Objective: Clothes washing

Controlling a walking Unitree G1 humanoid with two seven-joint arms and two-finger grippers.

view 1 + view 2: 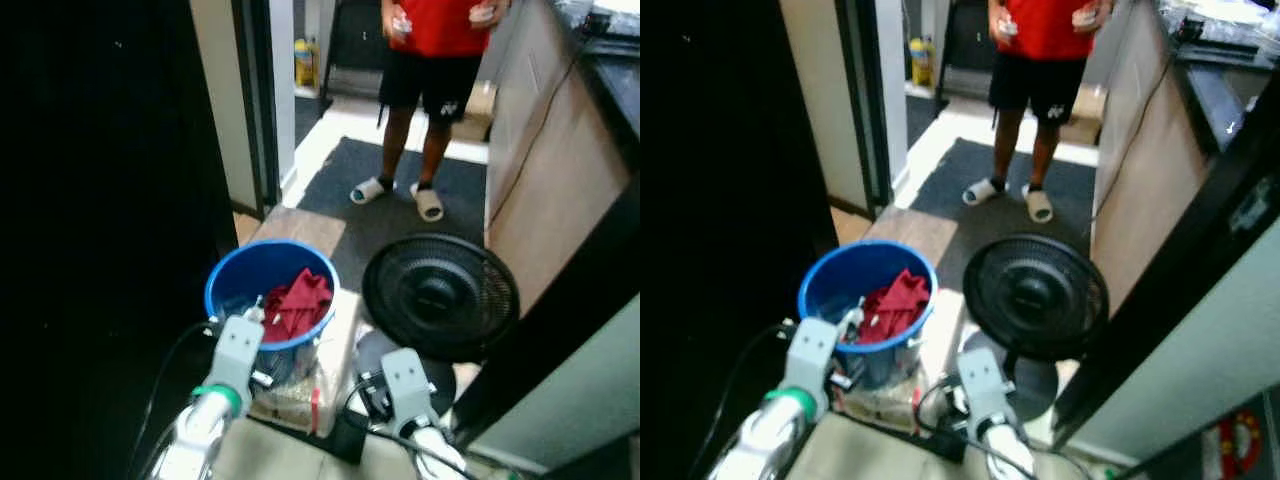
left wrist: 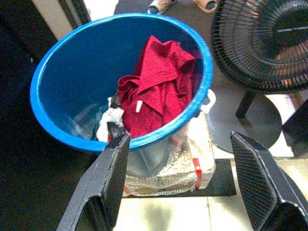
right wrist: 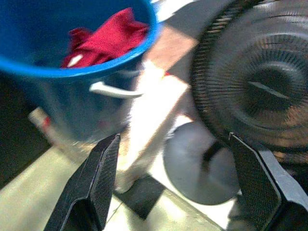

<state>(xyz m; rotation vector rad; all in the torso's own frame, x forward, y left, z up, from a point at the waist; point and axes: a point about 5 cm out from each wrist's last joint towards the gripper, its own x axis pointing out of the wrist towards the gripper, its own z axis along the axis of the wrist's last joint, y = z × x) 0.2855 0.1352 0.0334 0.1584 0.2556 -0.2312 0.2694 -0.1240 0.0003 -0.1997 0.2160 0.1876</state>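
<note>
Head views. A blue bucket (image 1: 268, 290) stands on a pale wrapped block (image 1: 318, 375) on the floor before me, with a red garment (image 1: 298, 303) heaped inside it toward its right wall. A black floor fan (image 1: 440, 295) stands just beside the bucket on my right. Beyond, a person (image 1: 432, 60) in a red top and dark shorts stands on a dark mat (image 1: 400, 195). My left gripper (image 2: 185, 180) is raised at the bucket's near rim; my right gripper (image 3: 171, 185) is raised between the block and the fan's base.

Left wrist view. My left fingers (image 2: 113, 178) stand wide apart and hold nothing, hovering above the near rim. Here the bucket's inside is laid open: the red garment drapes over something pale and crumpled (image 2: 108, 126) at the bottom, possibly a second item, though I cannot make it out.

Right wrist view. My right fingers (image 3: 103, 175) are likewise spread and empty. This blurred view adds the bucket's white side handle (image 3: 113, 90) and the fan's round base (image 3: 199, 166).

Progress, as a judgement: the washing seems barely begun. The laundry is gathered in the bucket, nothing is gripped, and lifting or carrying it to a washer is all left to do.
</note>
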